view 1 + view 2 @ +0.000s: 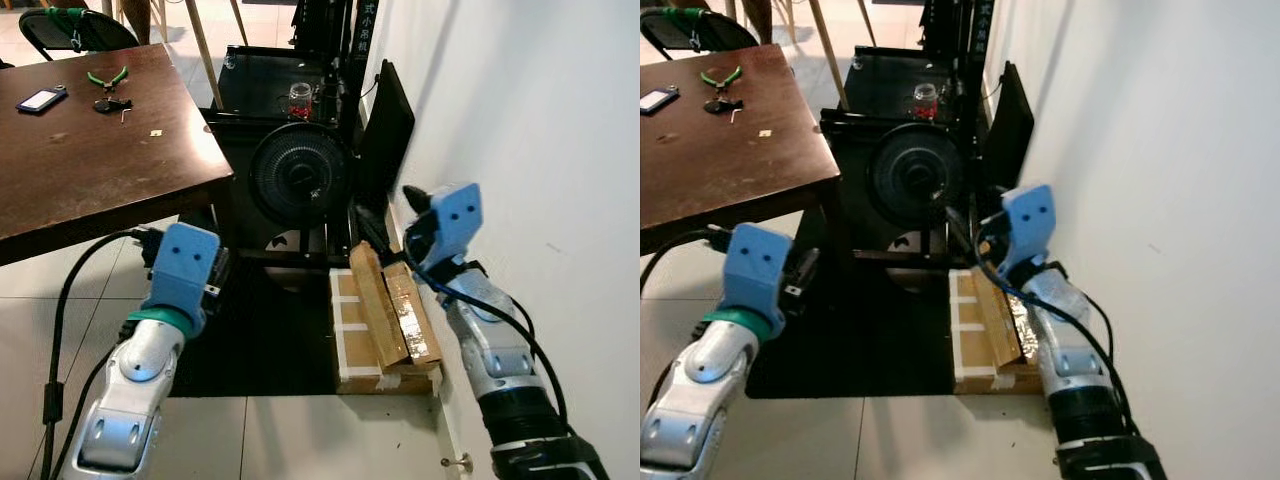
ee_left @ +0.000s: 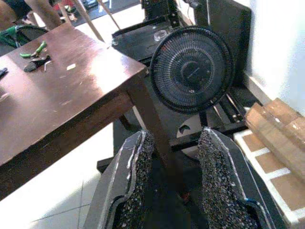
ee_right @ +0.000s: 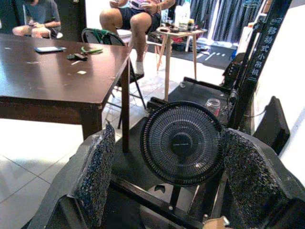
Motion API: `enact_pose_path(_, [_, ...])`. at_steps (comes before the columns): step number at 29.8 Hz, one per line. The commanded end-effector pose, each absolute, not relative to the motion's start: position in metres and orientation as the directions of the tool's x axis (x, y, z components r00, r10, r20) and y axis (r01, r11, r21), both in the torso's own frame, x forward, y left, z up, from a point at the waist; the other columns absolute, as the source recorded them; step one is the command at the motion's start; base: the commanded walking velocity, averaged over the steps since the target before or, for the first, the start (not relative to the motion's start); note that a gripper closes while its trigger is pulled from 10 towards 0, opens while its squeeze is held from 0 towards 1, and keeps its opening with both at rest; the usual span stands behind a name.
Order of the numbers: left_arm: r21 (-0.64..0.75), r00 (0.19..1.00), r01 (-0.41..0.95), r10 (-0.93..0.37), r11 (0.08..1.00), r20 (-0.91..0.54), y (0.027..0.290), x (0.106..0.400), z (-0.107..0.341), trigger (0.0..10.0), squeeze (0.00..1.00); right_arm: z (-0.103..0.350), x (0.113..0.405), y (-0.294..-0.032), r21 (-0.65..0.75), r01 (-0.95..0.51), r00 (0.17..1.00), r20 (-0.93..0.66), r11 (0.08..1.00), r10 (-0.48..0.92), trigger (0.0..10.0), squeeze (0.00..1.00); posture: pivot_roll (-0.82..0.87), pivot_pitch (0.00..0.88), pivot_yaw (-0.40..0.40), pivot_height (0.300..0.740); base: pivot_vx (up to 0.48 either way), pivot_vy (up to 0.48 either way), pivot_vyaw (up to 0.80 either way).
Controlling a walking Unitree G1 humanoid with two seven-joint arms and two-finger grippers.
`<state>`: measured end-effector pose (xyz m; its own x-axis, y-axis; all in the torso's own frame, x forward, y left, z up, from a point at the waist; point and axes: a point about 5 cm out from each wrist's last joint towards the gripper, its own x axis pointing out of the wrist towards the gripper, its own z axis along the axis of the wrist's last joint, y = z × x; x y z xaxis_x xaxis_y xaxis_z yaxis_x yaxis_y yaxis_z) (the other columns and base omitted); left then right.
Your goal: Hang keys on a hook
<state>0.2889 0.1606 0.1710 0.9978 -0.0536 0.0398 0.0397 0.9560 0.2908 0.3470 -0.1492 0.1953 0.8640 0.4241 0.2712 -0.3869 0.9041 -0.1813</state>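
A bunch of keys with a black fob (image 1: pixel 112 105) lies on the far part of the dark wooden table (image 1: pixel 100 175), also seen as the keys (image 3: pixel 77 57) in the right wrist view. My left gripper (image 2: pixel 175 138) is open and empty, held low beside the table's near corner. My right gripper (image 3: pixel 169 133) is open and empty too, raised close to the white wall (image 1: pixel 540 150) and pointing at the fan. A small metal knob or hook (image 1: pixel 458 462) sticks out low on the wall by my right arm. Both grippers are far from the keys.
Green pliers (image 1: pixel 107 77) and a badge holder lie beside the keys. A black floor fan (image 1: pixel 300 178), a black rack and stacked cardboard boxes (image 1: pixel 385 310) stand ahead against the wall. Seated people (image 3: pixel 138 19) and a folding chair are beyond the table.
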Motion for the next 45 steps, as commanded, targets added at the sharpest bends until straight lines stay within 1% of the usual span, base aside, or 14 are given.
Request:
enact_pose_path(1, [0.304, 0.999, 0.039, -0.049, 0.952, 0.023, 0.165, 0.290, 0.168, 10.0, 0.00, 0.183, 0.345, -0.152, -0.163, -0.381, 0.879, 0.240, 0.910, 0.411, 10.0, 0.00, -0.07, 0.008, 0.093, 0.740, 0.000, 0.000, 0.00])
enact_pose_path(3, [0.211, 0.997, 0.073, -0.075, 0.975, -0.001, 0.160, 0.295, 0.164, 10.0, 0.00, 0.179, 0.345, -0.138, -0.094, -0.377, 0.884, 0.259, 0.921, 0.388, 10.0, 0.00, -0.08, 0.008, 0.109, 0.740, 0.000, 0.000, 0.00])
enact_pose_path(5, [0.160, 0.996, 0.093, -0.093, 0.983, -0.011, 0.155, 0.297, 0.164, 10.0, 0.00, 0.181, 0.345, -0.125, -0.095, -0.412, 0.869, 0.260, 0.906, 0.422, 10.0, 0.00, -0.08, 0.006, 0.108, 0.740, 0.000, 0.000, 0.00])
enact_pose_path(9, [0.154, 0.995, 0.100, -0.097, 0.983, -0.026, 0.154, 0.298, 0.162, 10.0, 0.00, 0.181, 0.343, -0.121, -0.100, -0.451, 0.853, 0.244, 0.887, 0.461, 10.0, 0.00, -0.08, 0.007, 0.104, 0.740, 0.000, 0.000, 0.00])
enact_pose_path(13, [0.129, 0.995, 0.094, -0.089, 0.987, -0.041, 0.154, 0.300, 0.159, 10.0, 0.00, 0.180, 0.344, -0.121, -0.086, -0.478, 0.844, 0.230, 0.874, 0.485, 10.0, 0.00, -0.08, 0.011, 0.100, 0.740, 0.000, 0.000, 0.00])
enact_pose_path(17, [0.163, 0.996, 0.088, -0.084, 0.983, -0.030, 0.152, 0.302, 0.162, 10.0, 0.00, 0.180, 0.342, -0.120, -0.114, -0.486, 0.837, 0.225, 0.866, 0.499, 10.0, 0.00, -0.10, 0.019, 0.100, 0.740, 0.000, 0.000, 0.00])
enact_pose_path(20, [0.129, 0.998, 0.049, -0.044, 0.990, -0.041, 0.165, 0.299, 0.163, 10.0, 0.00, 0.181, 0.339, -0.133, -0.120, -0.426, 0.865, 0.235, 0.897, 0.443, 10.0, 0.00, -0.11, 0.047, 0.106, 0.740, 0.000, 0.000, 0.00])
enact_pose_path(23, [0.118, 0.998, 0.042, -0.037, 0.992, -0.044, 0.168, 0.298, 0.163, 10.0, 0.00, 0.181, 0.339, -0.135, -0.117, -0.414, 0.871, 0.238, 0.903, 0.430, 10.0, 0.00, -0.11, 0.047, 0.106, 0.740, 0.000, 0.000, 0.00])
enact_pose_path(26, [0.152, 0.999, 0.040, -0.035, 0.988, -0.038, 0.165, 0.297, 0.163, 10.0, 0.00, 0.183, 0.336, -0.136, -0.100, -0.319, 0.904, 0.266, 0.943, 0.334, 10.0, 0.00, -0.09, 0.044, 0.114, 0.740, 0.000, 0.000, 0.00])
enact_pose_path(27, [0.164, 0.999, 0.043, -0.038, 0.985, -0.032, 0.165, 0.293, 0.163, 10.0, 0.00, 0.182, 0.331, -0.137, -0.090, -0.288, 0.916, 0.266, 0.953, 0.302, 10.0, 0.00, -0.08, 0.045, 0.116, 0.740, 0.000, 0.000, 0.00])
enact_pose_path(33, [0.173, 0.999, 0.046, -0.042, 0.984, -0.024, 0.165, 0.286, 0.164, 10.0, 0.00, 0.181, 0.325, -0.138, -0.080, -0.261, 0.927, 0.259, 0.962, 0.272, 10.0, 0.00, -0.08, 0.045, 0.116, 0.740, 0.000, 0.000, 0.00])
enact_pose_path(36, [0.225, 0.995, 0.103, -0.100, 0.969, -0.022, 0.165, 0.247, 0.164, 10.0, 0.00, 0.175, 0.286, -0.141, -0.062, -0.268, 0.932, 0.236, 0.961, 0.275, 10.0, 0.00, -0.08, 0.091, 0.101, 0.740, 0.000, 0.000, 0.00])
enact_pose_path(43, [0.225, 0.995, 0.103, -0.100, 0.969, -0.022, 0.165, 0.247, 0.164, 10.0, 0.00, 0.175, 0.286, -0.141, -0.062, -0.268, 0.932, 0.236, 0.961, 0.275, 10.0, 0.00, -0.08, 0.091, 0.101, 0.740, 0.000, 0.000, 0.00])
enact_pose_path(45, [0.238, 0.993, 0.114, -0.113, 0.965, -0.020, 0.164, 0.239, 0.164, 10.0, 0.00, 0.174, 0.277, -0.142, -0.064, -0.273, 0.933, 0.226, 0.960, 0.281, 10.0, 0.00, -0.07, 0.092, 0.100, 0.740, 0.000, 0.000, 0.00])
